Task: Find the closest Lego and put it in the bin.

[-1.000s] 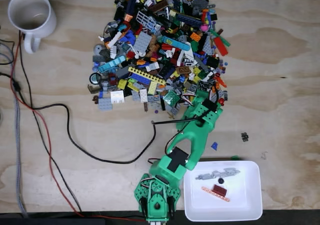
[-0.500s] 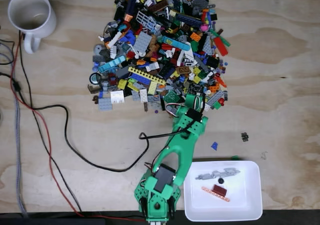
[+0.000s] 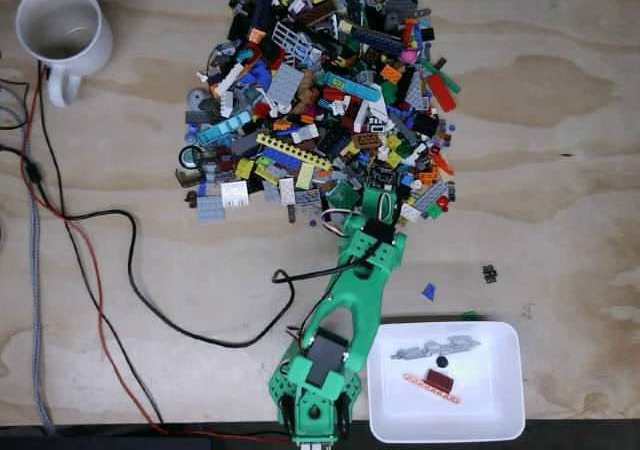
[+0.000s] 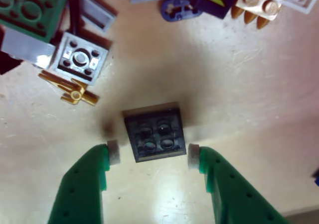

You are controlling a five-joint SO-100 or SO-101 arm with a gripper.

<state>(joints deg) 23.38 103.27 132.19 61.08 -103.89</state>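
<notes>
- Green is the colour of your arm (image 3: 345, 305); in the fixed view it reaches from its base at the bottom edge up to the lower rim of the Lego pile (image 3: 325, 90).
- Your gripper (image 4: 153, 155) is partly open in the wrist view. Its two green fingers (image 4: 82, 186) end in pale pads, one on each side of a dark square Lego plate (image 4: 154, 132).
- That dark plate lies flat on the wood with four studs showing. A small gap separates each pad from its edges, so you are gripping nothing.
- Near the plate, towards the upper left of the wrist view, you can see a grey square plate (image 4: 79, 59) with a gold piece (image 4: 70, 90) just below it. A large green brick (image 4: 27, 7) sits in the top left corner.
- In the fixed view your gripper (image 3: 370, 202) sits at the pile's lower edge, and the dark plate cannot be made out beneath it.
- The bin (image 3: 505, 415) sits on the table just right of the arm's base. It holds a grey piece (image 3: 435, 349), a dark red brick (image 3: 438, 377) and an orange strip (image 3: 430, 388).
- A white mug (image 3: 62, 30) stands in the top left corner, well apart from the pile.
- Black and red cables (image 3: 110, 270) trail across the left part of the wooden table (image 3: 560, 170).
</notes>
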